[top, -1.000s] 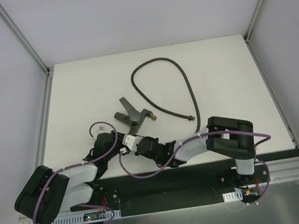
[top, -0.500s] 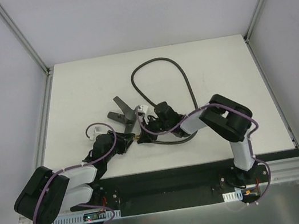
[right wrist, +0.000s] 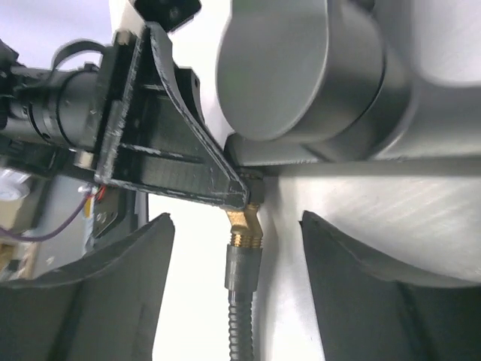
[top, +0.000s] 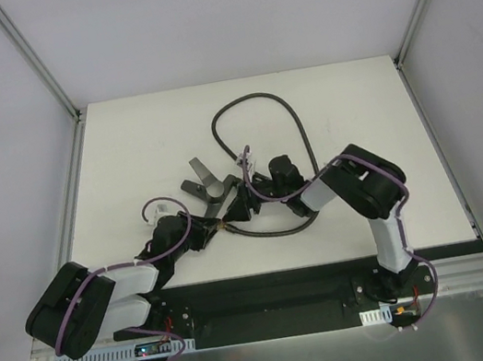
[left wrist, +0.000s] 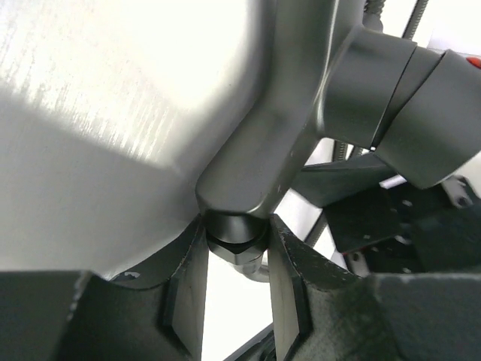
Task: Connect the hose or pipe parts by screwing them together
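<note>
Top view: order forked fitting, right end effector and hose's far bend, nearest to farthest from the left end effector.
1. forked fitting: gripped by it.
2. right end effector: just up-right.
3. hose's far bend: far back, centre.

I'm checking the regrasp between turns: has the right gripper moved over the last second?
Yes. In the overhead view the right gripper has shifted away from the table's near edge, toward the back, now beside the fitting.

fitting (left wrist: 263,158): smooth grey, soft satin sheen
fitting tip (right wrist: 244,223): shiny brass
hose (right wrist: 239,316): dark, ribbed, dull
left fingers (left wrist: 184,293): matt black plastic
</note>
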Controlling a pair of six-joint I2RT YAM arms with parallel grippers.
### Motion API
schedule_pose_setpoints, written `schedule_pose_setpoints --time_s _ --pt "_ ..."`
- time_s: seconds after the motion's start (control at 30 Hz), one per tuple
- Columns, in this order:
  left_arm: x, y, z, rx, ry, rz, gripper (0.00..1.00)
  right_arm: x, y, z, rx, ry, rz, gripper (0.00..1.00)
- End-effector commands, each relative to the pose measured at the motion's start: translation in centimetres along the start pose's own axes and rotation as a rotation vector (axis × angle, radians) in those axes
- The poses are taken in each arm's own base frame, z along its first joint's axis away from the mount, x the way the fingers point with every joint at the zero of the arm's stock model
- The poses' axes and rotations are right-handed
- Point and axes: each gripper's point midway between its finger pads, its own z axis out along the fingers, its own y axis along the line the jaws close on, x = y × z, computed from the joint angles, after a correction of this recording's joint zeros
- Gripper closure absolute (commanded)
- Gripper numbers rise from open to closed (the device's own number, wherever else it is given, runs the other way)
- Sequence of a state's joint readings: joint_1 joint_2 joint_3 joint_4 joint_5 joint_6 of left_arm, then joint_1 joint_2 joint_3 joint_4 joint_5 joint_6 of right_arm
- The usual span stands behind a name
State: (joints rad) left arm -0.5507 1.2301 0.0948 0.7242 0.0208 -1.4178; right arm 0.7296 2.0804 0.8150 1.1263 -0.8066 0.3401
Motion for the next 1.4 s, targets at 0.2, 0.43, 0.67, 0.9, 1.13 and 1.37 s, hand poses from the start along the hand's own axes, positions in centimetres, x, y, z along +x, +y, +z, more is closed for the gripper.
schedule_pose_setpoints --time_s 0.2,0.43,0.67,0.9,1.13,1.37 --pt "0.6 -4.1 0.3 0.065 0.047 0.045 1.0 -1.6 -0.3 -5.1 0.476 -0.019 -0.437 0.28" --pt "0.9 -6.0 0.5 0.083 0.074 0.042 1.0 -0.1 -0.5 -6.2 0.736 0.06 -0.683 0.28" --pt "1.0 -7.1 0.5 0.092 0.085 0.037 1.0 1.2 0.4 -4.3 0.802 0.146 -0.817 0.28" --pt "1.2 -7.0 0.5 0.079 0.095 0.02 1.0 1.1 -0.5 -2.9 0.888 0.194 -0.89 0.4" --pt "0.6 -5.8 -0.1 0.059 0.056 0.034 1.0 0.5 0.5 -0.6 0.772 0.155 -0.796 0.99" --pt "0.0 -2.2 -0.7 0.027 0.006 0.044 1.0 -1.1 3.7 3.3 0.222 0.04 -0.408 0.99"
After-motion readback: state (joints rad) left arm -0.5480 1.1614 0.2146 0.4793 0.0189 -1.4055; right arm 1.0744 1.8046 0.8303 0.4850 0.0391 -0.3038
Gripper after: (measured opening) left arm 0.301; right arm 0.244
